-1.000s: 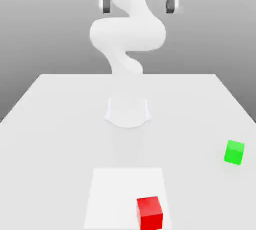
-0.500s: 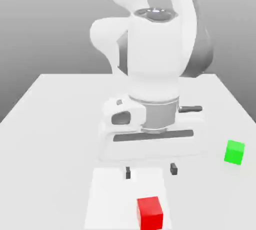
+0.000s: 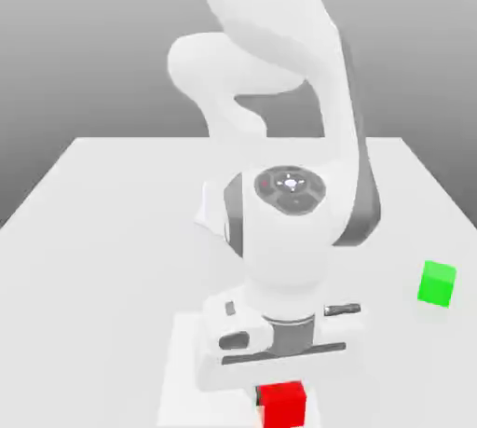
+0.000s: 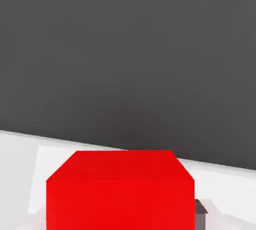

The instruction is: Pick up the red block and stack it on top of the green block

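The red block (image 3: 282, 406) lies on the table near the front edge, towards the exterior view's right of a paler square patch. My gripper (image 3: 281, 396) has come straight down over it, and the white hand hides the block's top edge. Close up in the hand view, the red block (image 4: 120, 189) sits between the jaws, with a grey fingertip (image 4: 201, 208) against one of its sides. The gripper is shut on the block, which still rests on the table. The green block (image 3: 437, 283) stands apart at the exterior view's right, with nothing on it.
The white table (image 3: 112, 230) carries a lighter square patch (image 3: 182, 370) under the hand. The arm's base and bent links (image 3: 279, 137) rise behind the hand at the table's middle.
The arm dropped from high above the table onto the red block, and the open jaws closed on its sides. Both blocks stayed where they were.
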Robot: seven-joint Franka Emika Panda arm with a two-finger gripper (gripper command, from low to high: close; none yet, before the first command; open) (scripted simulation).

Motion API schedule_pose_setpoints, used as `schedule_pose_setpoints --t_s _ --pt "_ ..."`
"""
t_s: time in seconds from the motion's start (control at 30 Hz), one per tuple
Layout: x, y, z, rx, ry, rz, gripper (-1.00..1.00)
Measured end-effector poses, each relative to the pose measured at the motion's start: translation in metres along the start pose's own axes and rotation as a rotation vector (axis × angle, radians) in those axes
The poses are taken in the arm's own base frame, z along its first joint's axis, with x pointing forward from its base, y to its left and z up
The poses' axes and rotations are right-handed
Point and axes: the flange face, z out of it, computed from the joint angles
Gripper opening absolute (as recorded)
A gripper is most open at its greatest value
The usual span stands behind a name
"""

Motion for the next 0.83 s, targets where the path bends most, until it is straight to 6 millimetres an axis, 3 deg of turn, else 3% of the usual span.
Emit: schedule_pose_setpoints --t_s 0.1,0.17,0.27,0.37,0.5,0.53,0.6,0.63,0.7,0.73,0.83 --pt "-0.006 -0.003 -0.035 0.002 -0.002 -0.012 -1.00" --pt "-0.047 -0.032 -0.047 0.011 -0.010 -0.106 -1.00" --pt "-0.123 -0.070 -0.058 0.021 -0.019 -0.270 -1.00" --pt "-0.233 -0.101 -0.069 0.021 -0.022 -0.506 -1.00" --pt "-0.352 -0.097 -0.077 0.007 -0.009 -0.764 -1.00" --pt "-0.372 -0.093 -0.074 0.003 -0.005 -0.809 -1.00" --pt "-0.386 -0.091 -0.060 0.001 0.001 -0.843 -1.00" --pt "-0.371 -0.092 -0.050 0.001 0.002 -0.805 -1.00" --pt "-0.364 -0.091 -0.030 0.001 0.003 -0.789 -1.00" --pt "-0.364 -0.090 -0.019 0.000 0.002 -0.788 1.00" --pt "-0.364 -0.090 -0.019 0.000 0.002 -0.788 1.00"
